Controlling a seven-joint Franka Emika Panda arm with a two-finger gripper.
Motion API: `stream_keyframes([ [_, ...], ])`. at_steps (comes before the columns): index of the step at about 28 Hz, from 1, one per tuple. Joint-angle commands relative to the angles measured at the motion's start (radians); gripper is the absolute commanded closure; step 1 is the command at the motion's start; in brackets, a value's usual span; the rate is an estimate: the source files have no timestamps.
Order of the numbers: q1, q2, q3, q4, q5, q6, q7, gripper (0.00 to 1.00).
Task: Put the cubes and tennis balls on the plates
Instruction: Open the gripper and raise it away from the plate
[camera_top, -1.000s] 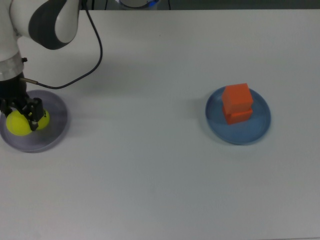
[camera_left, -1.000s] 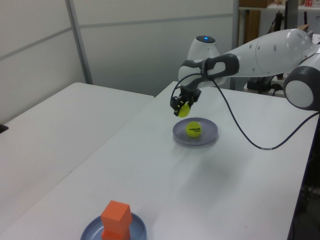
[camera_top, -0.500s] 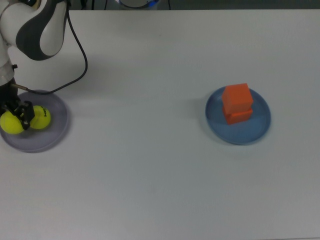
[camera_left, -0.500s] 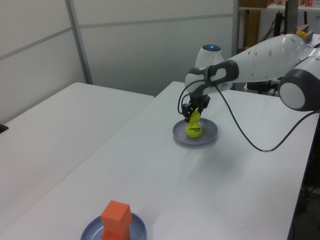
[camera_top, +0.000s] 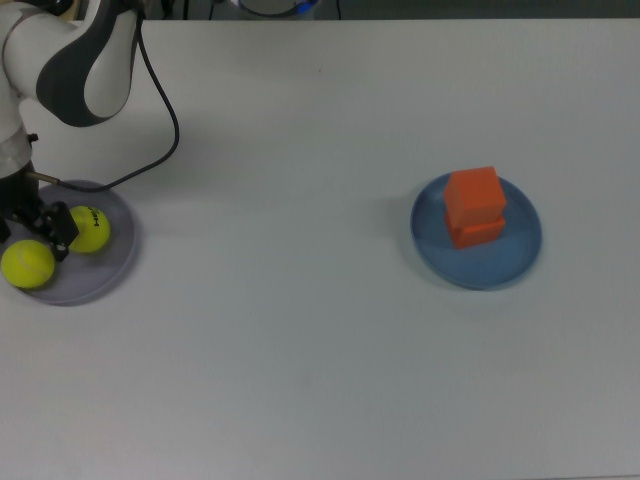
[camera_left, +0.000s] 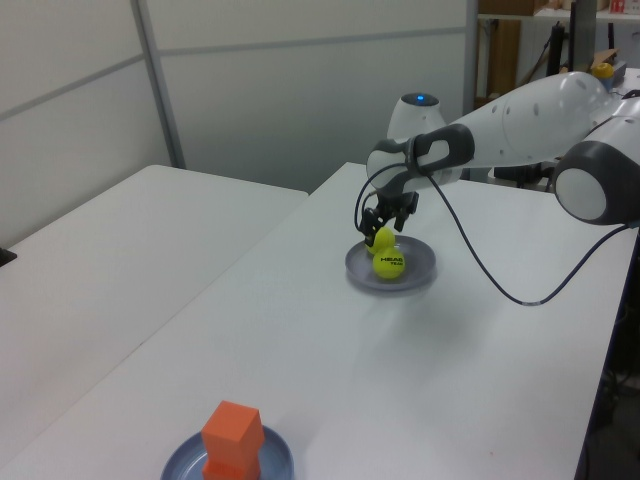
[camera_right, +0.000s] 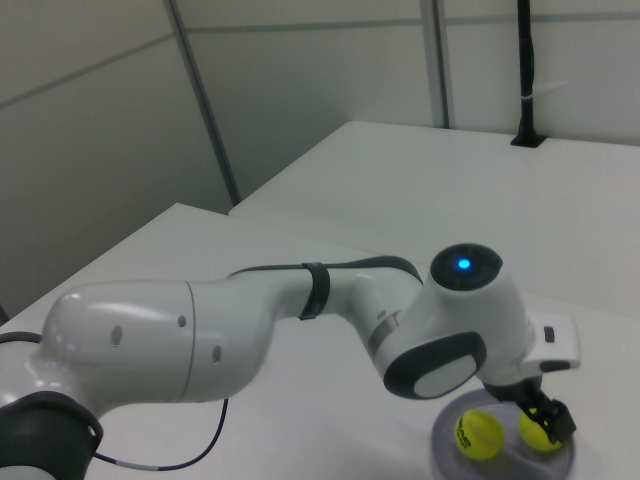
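White table (both plates loaded)

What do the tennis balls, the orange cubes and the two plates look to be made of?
Tennis balls: fuzzy yellow-green felt, one with black print. Cubes: matte orange, no glare, possibly foam, painted wood or plastic. Purple plate and blue plate: smooth and faintly sheened, likely plastic, though glazed ceramic cannot be ruled out.

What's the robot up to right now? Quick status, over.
End effector over lavender plate. Both tennis balls on it. Cubes stacked on blue plate. Nothing in the way.
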Motion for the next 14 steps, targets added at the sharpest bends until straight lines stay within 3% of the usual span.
stream_keyframes([
  [1, 0.015, -0.136, -0.002, -0.018, 0.023, -0.144, -0.028, 0.0],
  [6, 0.07, -0.238, 0.004, -0.017, 0.016, -0.347, 0.02, 0.0],
  [9, 0.091, -0.265, 0.017, -0.017, 0.006, -0.427, 0.083, 0.0],
  [14, 0.093, -0.323, 0.128, -0.018, -0.108, -0.543, 0.234, 0.0],
])
